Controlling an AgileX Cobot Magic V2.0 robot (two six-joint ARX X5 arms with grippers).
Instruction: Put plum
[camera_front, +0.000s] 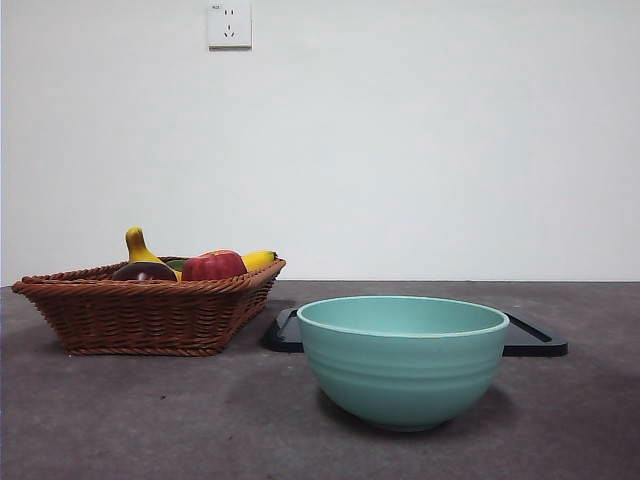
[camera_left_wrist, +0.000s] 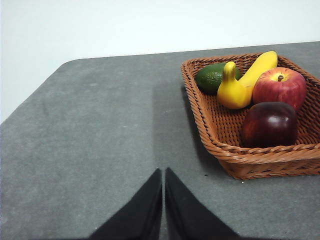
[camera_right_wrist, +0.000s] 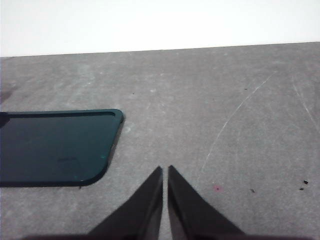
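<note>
Grey table (camera_left_wrist: 90, 130) | left pincer (camera_left_wrist: 163, 172) closed, empty | right pincer (camera_right_wrist: 165, 170) closed, empty | plum (camera_left_wrist: 270, 124) in basket (camera_left_wrist: 265, 157)

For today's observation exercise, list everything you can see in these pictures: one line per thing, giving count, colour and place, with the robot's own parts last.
Basket: one, brown wicker, on the table beside the bowl.
Plum: one, dark maroon, in the basket next to the apple.
Apple: one, red, in the basket.
Banana: one, yellow, in the basket.
Gourd: one, yellow, in the basket.
Avocado: one, dark green, in a far corner of the basket.
Bowl: one, light teal, nearest the front camera; inside hidden.
Tray: one, flat, dark, behind the bowl.
Table: one, grey.
Socket: one, white, on the wall.
Left gripper: one, black, shut, above bare table apart from the basket.
Right gripper: one, black, shut, above bare table beside the tray.
</note>
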